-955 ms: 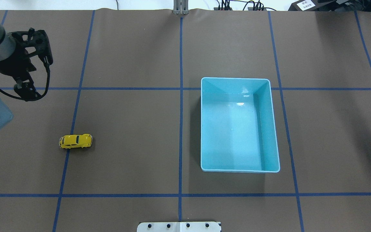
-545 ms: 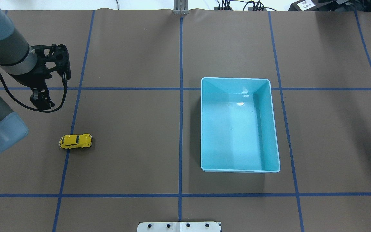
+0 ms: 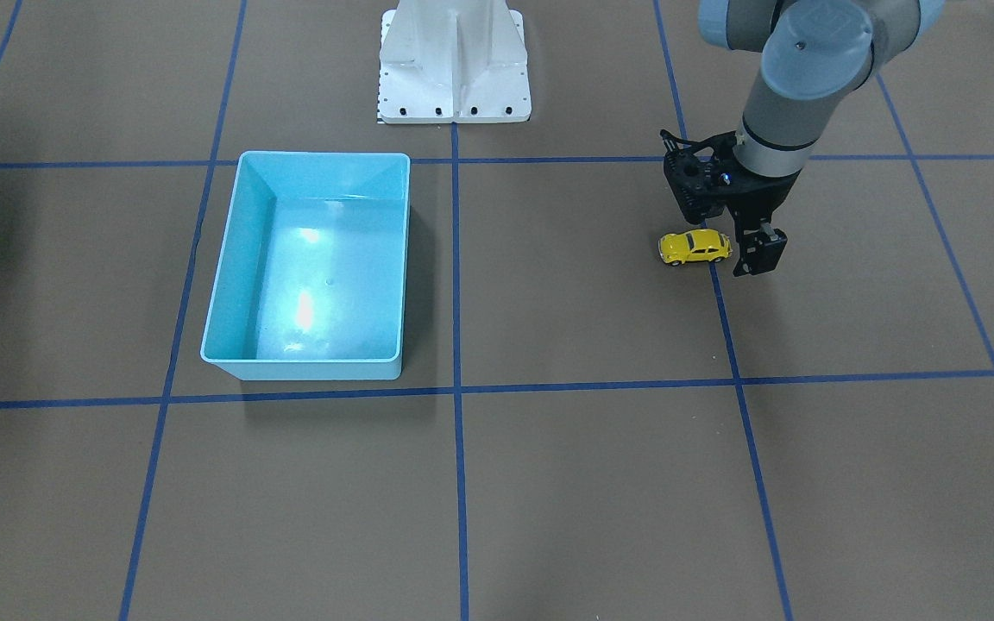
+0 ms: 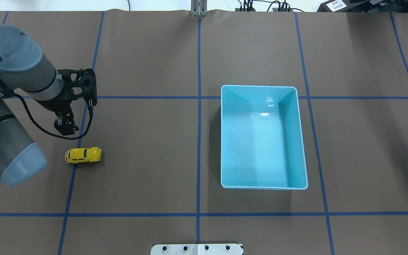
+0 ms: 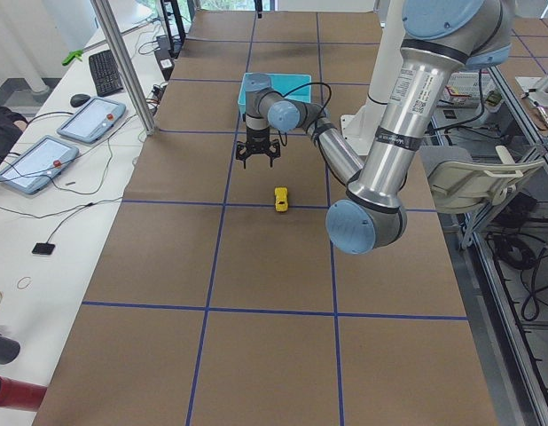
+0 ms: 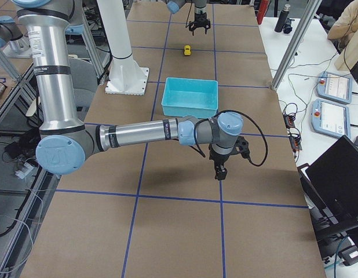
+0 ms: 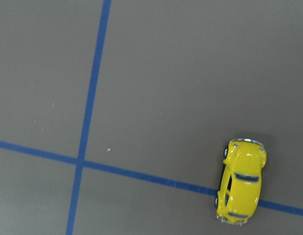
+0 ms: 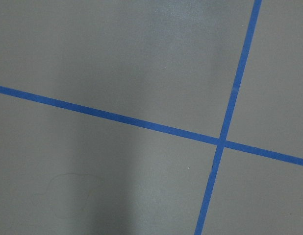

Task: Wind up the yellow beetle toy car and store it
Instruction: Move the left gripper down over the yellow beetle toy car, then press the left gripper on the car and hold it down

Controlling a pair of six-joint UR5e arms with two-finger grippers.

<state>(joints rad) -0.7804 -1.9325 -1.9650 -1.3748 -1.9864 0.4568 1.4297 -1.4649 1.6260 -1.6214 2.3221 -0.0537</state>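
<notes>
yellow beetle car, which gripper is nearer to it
Left. The left gripper hangs close by the yellow beetle car, not touching; the right gripper is far beyond the blue bin.

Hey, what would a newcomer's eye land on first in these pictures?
The bright yellow car sits alone on the brown table, on the robot's left side. The left gripper hangs close by, not touching it. Right of centre lies a big light blue bin, empty.
</notes>
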